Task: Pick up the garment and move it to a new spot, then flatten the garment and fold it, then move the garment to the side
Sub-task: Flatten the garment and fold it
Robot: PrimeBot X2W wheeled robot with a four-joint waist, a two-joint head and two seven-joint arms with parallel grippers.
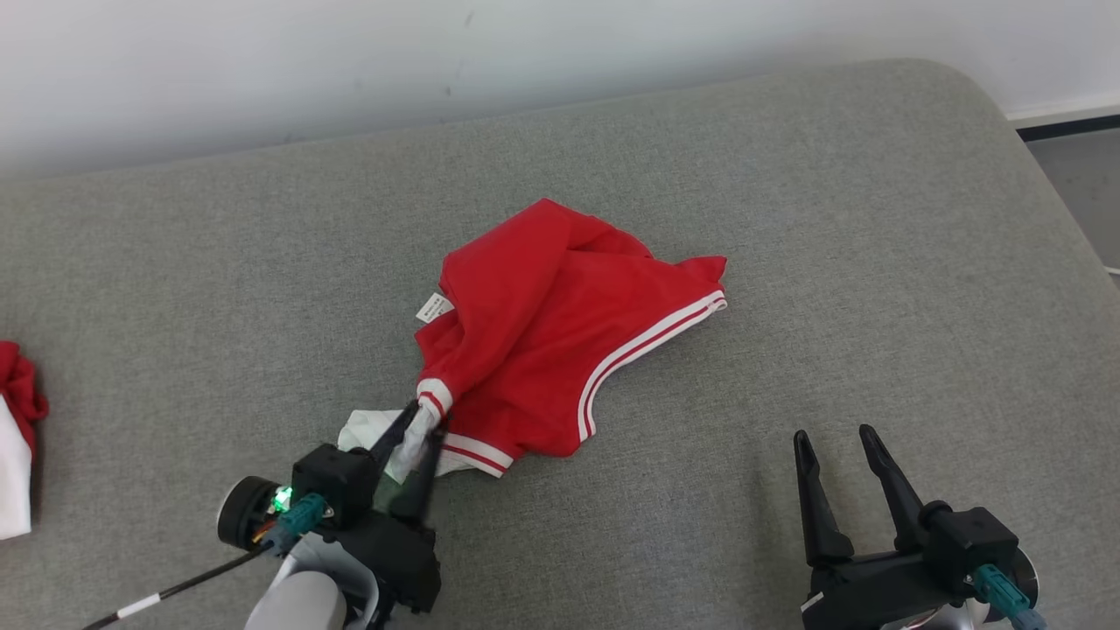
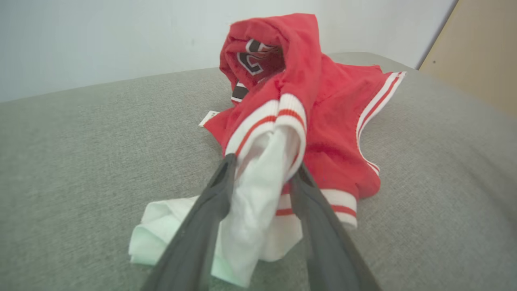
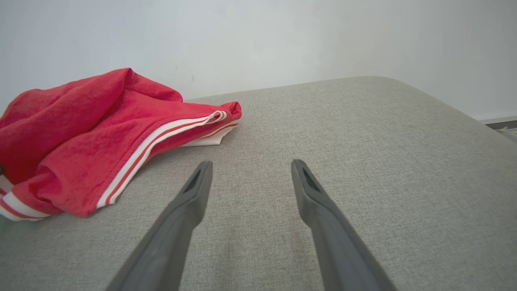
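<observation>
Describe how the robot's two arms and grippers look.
Left gripper: black body, two long dark tapering jaws, a lit green light, a teal connector, a thin black cable with a white band, pale grey forearm. Right gripper: same black body and dark jaws, teal connector.

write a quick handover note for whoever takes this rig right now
Left pincer: closing on the garment's white sleeve, just below the striped cuff.
Right pincer: open, empty, over bare cushion, apart from the garment.
Garment: crumpled heap mid-cushion, not flat, not folded.
Under way: a grasp, by the look of it.
Left: carry it to a new spot, flatten, fold, move it aside.
</observation>
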